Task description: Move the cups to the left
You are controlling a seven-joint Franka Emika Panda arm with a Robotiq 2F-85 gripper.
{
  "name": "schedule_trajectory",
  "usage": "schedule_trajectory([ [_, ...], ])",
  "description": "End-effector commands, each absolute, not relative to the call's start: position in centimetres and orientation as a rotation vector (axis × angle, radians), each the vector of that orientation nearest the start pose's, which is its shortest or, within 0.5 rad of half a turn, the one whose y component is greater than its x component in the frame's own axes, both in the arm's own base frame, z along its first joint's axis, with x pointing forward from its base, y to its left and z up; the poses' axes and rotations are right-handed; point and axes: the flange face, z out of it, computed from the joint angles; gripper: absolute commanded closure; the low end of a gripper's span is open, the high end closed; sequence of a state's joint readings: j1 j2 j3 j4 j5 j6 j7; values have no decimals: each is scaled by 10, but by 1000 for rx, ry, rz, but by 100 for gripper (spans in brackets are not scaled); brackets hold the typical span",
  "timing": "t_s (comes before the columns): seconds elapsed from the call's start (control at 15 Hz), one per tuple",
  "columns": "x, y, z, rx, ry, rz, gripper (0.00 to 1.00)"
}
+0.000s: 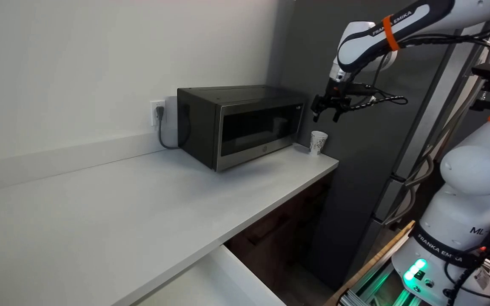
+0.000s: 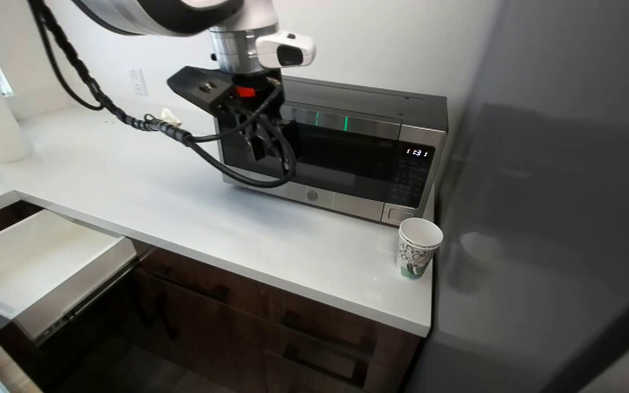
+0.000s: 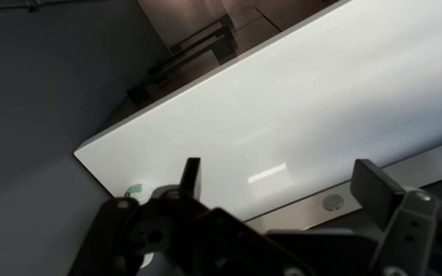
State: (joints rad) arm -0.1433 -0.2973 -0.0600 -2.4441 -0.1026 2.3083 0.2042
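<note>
The white tapered paper cups stand upright at the right end of the counter, with a dark scroll print and a green patch low on the side. A double rim suggests one cup nested in another. They also show in an exterior view. In the wrist view the cups are partly hidden behind a finger linkage. My gripper is open and empty, in the air in front of the microwave and higher than the cups. In an exterior view the gripper is well left of the cups. The wrist view shows its fingertips wide apart.
A microwave stands at the back of the white counter, just behind the cups. A tall dark grey fridge side borders the counter's right end. An open drawer juts out below the counter's front edge at the left.
</note>
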Motion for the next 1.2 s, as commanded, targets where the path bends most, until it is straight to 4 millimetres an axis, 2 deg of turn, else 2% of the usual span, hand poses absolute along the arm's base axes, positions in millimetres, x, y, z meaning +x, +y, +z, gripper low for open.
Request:
schedule_trajectory([
  [0.0, 491, -134, 400, -3064, 816, -138, 0],
  [0.27, 499, -190, 357, -2956, 1105, -49, 0],
  [0.4, 502, -216, 346, -2873, 1242, -13, 0],
  [0.47, 493, -199, 355, -2945, 1119, -46, 0],
  [0.6, 494, -208, 349, -2942, 1136, -31, 0],
  [0.87, 497, -200, 355, -2949, 1111, -48, 0],
  [1.13, 522, -216, 351, -2775, 1449, 1, 0],
])
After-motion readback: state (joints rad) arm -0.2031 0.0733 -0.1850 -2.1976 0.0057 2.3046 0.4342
